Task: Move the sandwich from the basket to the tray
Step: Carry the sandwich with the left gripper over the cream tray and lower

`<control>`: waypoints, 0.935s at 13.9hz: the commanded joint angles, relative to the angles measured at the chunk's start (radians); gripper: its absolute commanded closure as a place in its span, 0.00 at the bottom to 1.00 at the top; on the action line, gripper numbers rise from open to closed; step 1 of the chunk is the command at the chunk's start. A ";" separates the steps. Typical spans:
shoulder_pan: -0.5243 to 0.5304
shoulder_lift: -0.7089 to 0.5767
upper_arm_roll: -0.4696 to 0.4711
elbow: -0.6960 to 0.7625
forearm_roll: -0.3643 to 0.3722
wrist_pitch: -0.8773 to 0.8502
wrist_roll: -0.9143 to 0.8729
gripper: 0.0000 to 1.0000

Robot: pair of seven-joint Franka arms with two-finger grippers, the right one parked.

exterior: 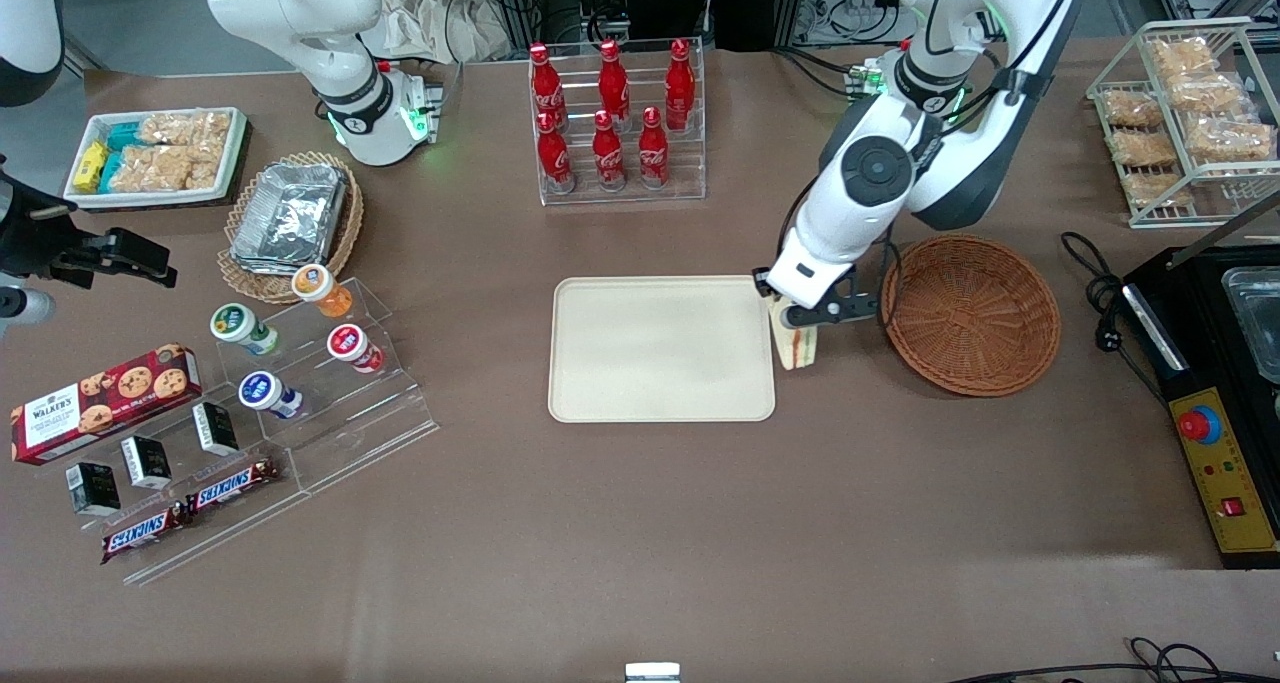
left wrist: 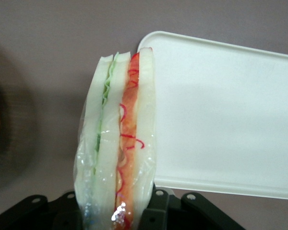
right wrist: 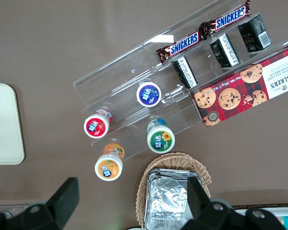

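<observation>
My gripper [exterior: 800,325] is shut on the sandwich [exterior: 796,346], a wrapped wedge of white bread with green and orange-red layers [left wrist: 119,139]. It hangs above the brown table between the tray [exterior: 662,349] and the basket [exterior: 972,313], right at the tray's edge. The black fingers [left wrist: 158,213] press on both sides of the sandwich, whose tip points at the cream tray's corner [left wrist: 221,110]. The reddish-brown wicker basket holds nothing.
A rack of red cola bottles [exterior: 615,118] stands farther from the camera than the tray. A black appliance with a red button [exterior: 1215,403] sits toward the working arm's end. Yogurt cups [exterior: 290,348], snacks and a foil-filled basket [exterior: 290,218] lie toward the parked arm's end.
</observation>
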 commanded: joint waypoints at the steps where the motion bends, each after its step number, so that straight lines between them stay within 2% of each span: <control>1: -0.041 0.089 -0.001 0.075 0.096 -0.025 -0.061 0.68; 7: -0.134 0.307 0.000 0.186 0.367 -0.023 -0.282 0.68; 10: -0.148 0.374 0.001 0.195 0.424 -0.019 -0.299 0.68; 13: -0.148 0.396 0.001 0.195 0.426 -0.011 -0.300 0.68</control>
